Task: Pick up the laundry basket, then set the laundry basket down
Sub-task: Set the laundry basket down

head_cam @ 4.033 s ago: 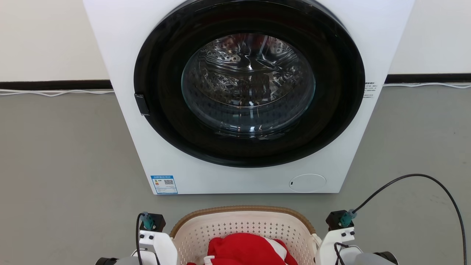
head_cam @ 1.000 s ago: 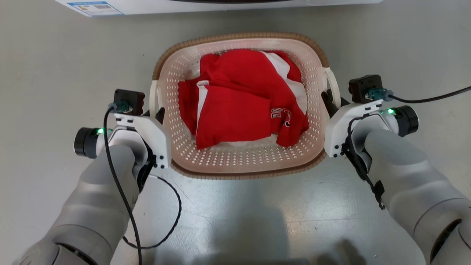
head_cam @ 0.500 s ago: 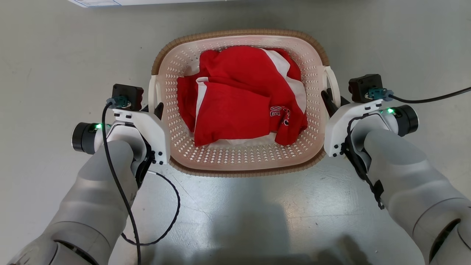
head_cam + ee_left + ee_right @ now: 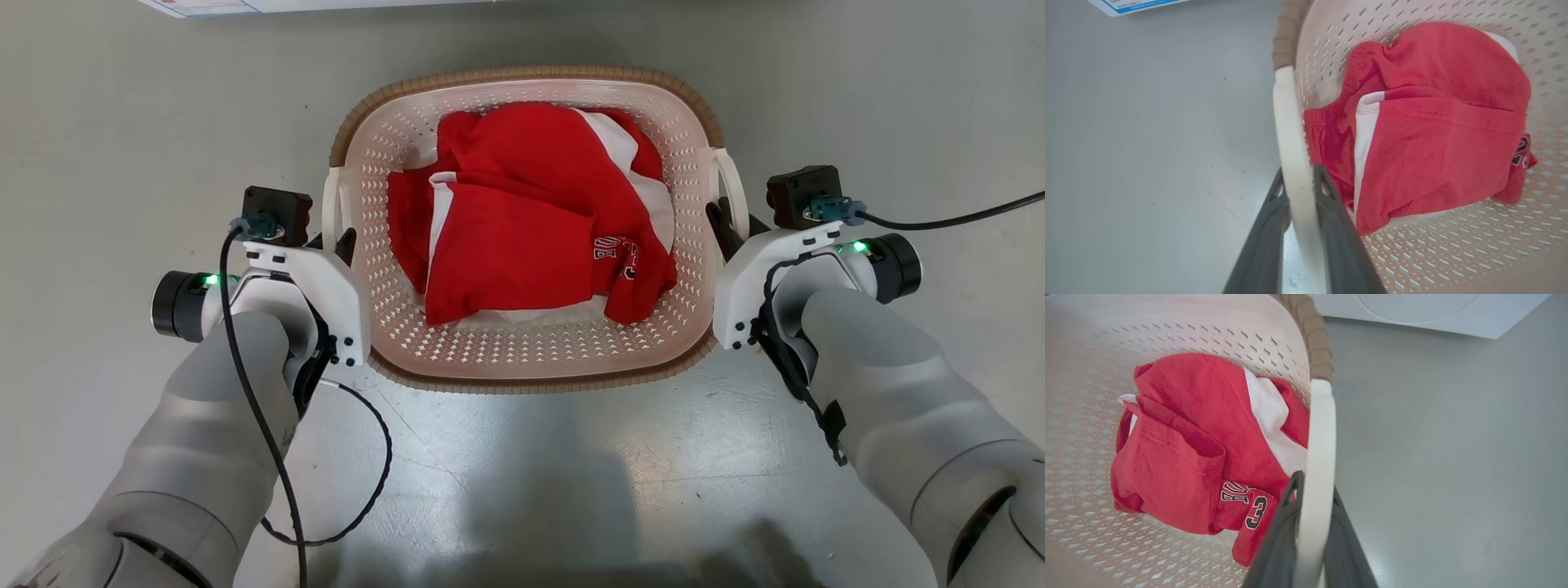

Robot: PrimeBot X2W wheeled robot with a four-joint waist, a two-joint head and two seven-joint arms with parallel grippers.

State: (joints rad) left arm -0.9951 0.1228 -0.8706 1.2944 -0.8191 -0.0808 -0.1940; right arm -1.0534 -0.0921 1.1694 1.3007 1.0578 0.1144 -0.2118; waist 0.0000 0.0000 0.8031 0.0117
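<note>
Seemingly basket (image 4: 522,377) between left hand (image 4: 1299,174), right hand (image 4: 1315,484)

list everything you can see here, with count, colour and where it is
laundry basket: 1, cream-white with a brown rim, between the two grippers
handles: 2, white, one on the basket's left side, one on its right side
clothes: a heap, number of pieces unclear, red and white, inside the basket
washing machine: 1, white, just beyond the basket
sticker: 1, blue and white, on the machine's lower front
floor: grey, under everything
cables: 2, black, one looping by the left arm, one running off to the right
forearms: 2, pale grey, lower left and lower right
left gripper: 1, dark fingers, clamped on the left handle
right gripper: 1, dark fingers, clamped on the right handle
</note>
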